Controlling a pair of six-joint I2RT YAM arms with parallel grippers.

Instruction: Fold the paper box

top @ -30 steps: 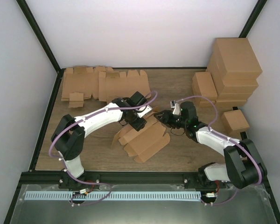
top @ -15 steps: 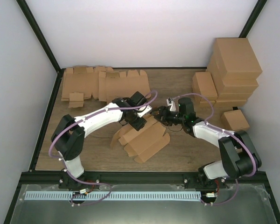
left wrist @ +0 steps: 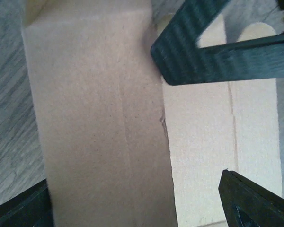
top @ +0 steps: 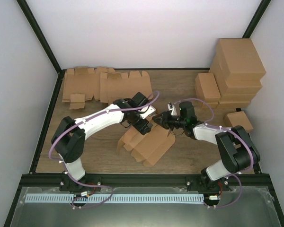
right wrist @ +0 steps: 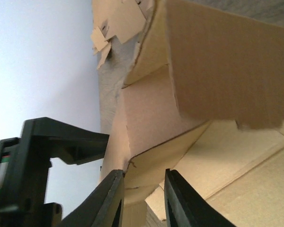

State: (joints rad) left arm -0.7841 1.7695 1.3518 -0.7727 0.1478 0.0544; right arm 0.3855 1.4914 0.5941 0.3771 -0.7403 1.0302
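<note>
The paper box (top: 151,144) lies half folded in the middle of the table, its walls partly raised. My left gripper (top: 143,125) hangs over its upper left end. In the left wrist view a brown panel of the paper box (left wrist: 94,118) fills the space between the wide-apart fingers of my left gripper (left wrist: 132,182), which is open. My right gripper (top: 161,120) meets the box's upper end from the right. In the right wrist view my right gripper (right wrist: 143,176) is narrowed on a folded corner of the paper box (right wrist: 146,113), with its left finger (right wrist: 111,198) touching the crease.
Flat cardboard blanks (top: 104,85) lie at the back left. Finished boxes are stacked at the back right (top: 236,66), with a shorter stack (top: 207,85) beside them and a single box (top: 239,122) nearer. The right arm's finger (left wrist: 217,47) crosses the left wrist view.
My right gripper has moved slightly at the box's upper end and narrowed on its corner. My left gripper's jaws have spread wide. The box has shifted and stands more upright.
</note>
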